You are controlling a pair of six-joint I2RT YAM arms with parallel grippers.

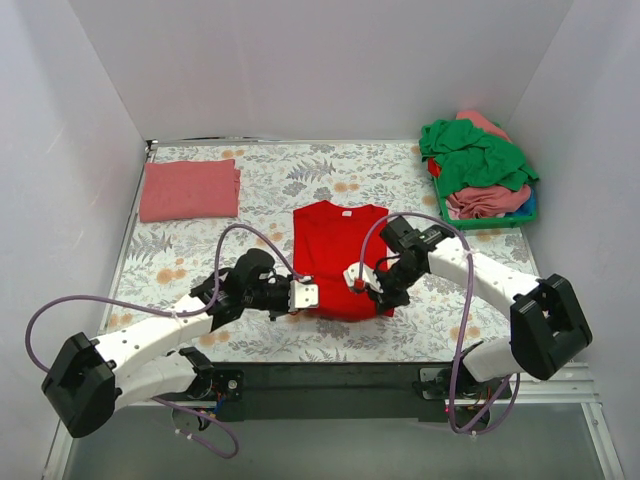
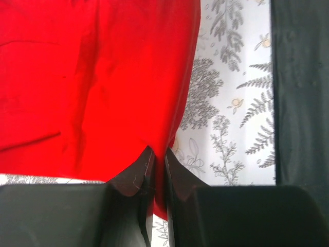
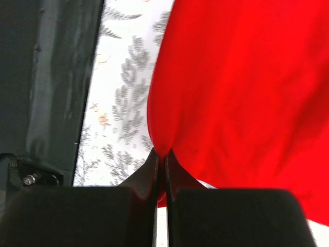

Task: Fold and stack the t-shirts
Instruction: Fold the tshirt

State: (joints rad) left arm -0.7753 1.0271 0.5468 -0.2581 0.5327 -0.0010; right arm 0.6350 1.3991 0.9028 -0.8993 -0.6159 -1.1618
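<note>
A bright red t-shirt [image 1: 338, 252] lies in the middle of the floral tablecloth, partly folded into a rough rectangle. My left gripper [image 1: 312, 295] is shut on its near left hem, the red cloth [image 2: 103, 87] pinched between the black fingers [image 2: 136, 177]. My right gripper [image 1: 358, 283] is shut on the near right hem, red cloth [image 3: 241, 82] pinched between its fingers [image 3: 149, 172]. A folded salmon-pink t-shirt [image 1: 189, 189] lies at the far left. A pile with a green t-shirt [image 1: 477, 157] and pink ones [image 1: 487, 200] sits at the far right.
The pile sits in a green bin [image 1: 480, 222] at the far right. The floral tablecloth [image 1: 230, 340] covers the table. The black front edge [image 1: 320, 385] of the table runs along the bottom. White walls close in the left, back and right sides.
</note>
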